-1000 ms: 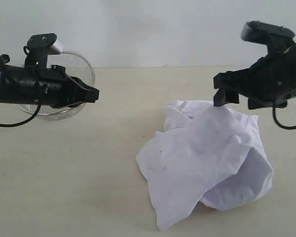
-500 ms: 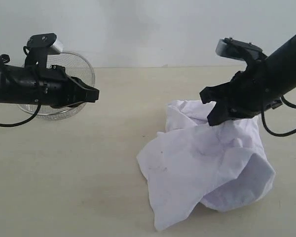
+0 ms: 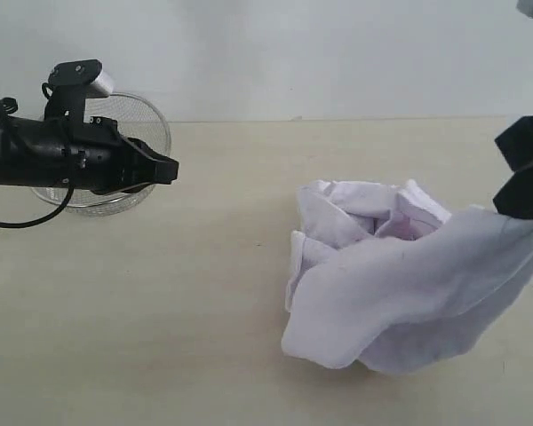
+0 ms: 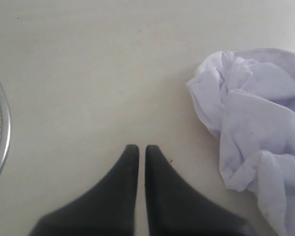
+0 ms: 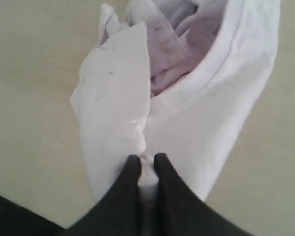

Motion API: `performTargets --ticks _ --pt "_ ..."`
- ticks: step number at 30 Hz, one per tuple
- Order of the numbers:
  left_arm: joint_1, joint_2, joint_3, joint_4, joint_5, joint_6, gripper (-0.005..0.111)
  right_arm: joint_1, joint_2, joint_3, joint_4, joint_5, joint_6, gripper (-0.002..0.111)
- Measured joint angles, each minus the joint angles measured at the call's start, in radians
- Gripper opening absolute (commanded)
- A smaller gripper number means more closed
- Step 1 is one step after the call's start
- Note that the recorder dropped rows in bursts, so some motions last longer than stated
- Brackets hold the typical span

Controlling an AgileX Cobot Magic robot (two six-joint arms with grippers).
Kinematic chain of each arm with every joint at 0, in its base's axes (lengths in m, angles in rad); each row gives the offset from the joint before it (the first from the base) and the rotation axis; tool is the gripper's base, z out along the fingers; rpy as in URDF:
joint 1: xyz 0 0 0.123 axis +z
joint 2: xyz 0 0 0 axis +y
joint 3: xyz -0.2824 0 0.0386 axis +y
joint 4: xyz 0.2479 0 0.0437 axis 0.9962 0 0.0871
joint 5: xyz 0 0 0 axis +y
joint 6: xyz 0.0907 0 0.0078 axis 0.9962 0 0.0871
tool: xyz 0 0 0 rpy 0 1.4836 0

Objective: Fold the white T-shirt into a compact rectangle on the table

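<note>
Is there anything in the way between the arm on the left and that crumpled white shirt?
Nothing visible. Only bare table lies between the left gripper and the white T-shirt. The wire basket sits behind that arm, away from the path. The right gripper pinches the shirt's edge.

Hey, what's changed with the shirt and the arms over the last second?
The right end effector closed on an edge of the white T-shirt and pulled it up and to the exterior view's right, dragging the cloth with it. The left end effector stayed shut and still by the wire-mesh basket.
</note>
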Motion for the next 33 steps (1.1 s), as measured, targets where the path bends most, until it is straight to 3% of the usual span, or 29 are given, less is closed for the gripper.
performTargets --ticks 4,7,10,13,16,24,27,33 --pt "0.0 0.0 0.0 0.0 0.0 0.0 0.005 0.0 -0.08 0.019 0.001 0.025 0.007 0.0" --pt "0.0 0.0 0.0 0.0 0.0 0.0 0.005 0.0 -0.126 0.096 -0.004 0.03 0.007 0.007" --pt "0.0 0.0 0.0 0.0 0.0 0.0 0.005 0.0 -0.138 0.201 -0.014 0.036 0.007 0.028" --pt "0.0 0.0 0.0 0.0 0.0 0.0 0.005 0.0 -0.138 0.289 -0.016 0.03 0.007 0.057" --pt "0.0 0.0 0.0 0.0 0.0 0.0 0.005 0.0 -0.138 0.309 -0.012 -0.014 0.009 0.073" --pt "-0.01 0.014 -0.026 0.0 0.098 0.0 0.005 0.0 -0.138 0.309 -0.156 -0.344 0.135 0.065" --pt "-0.058 0.045 -0.054 0.0 0.115 0.0 0.005 0.0 -0.119 0.309 -0.247 -0.461 0.251 0.057" --pt "-0.194 0.135 -0.13 0.006 0.102 -0.002 0.005 0.0 0.072 0.291 -0.281 -0.538 0.299 0.057"
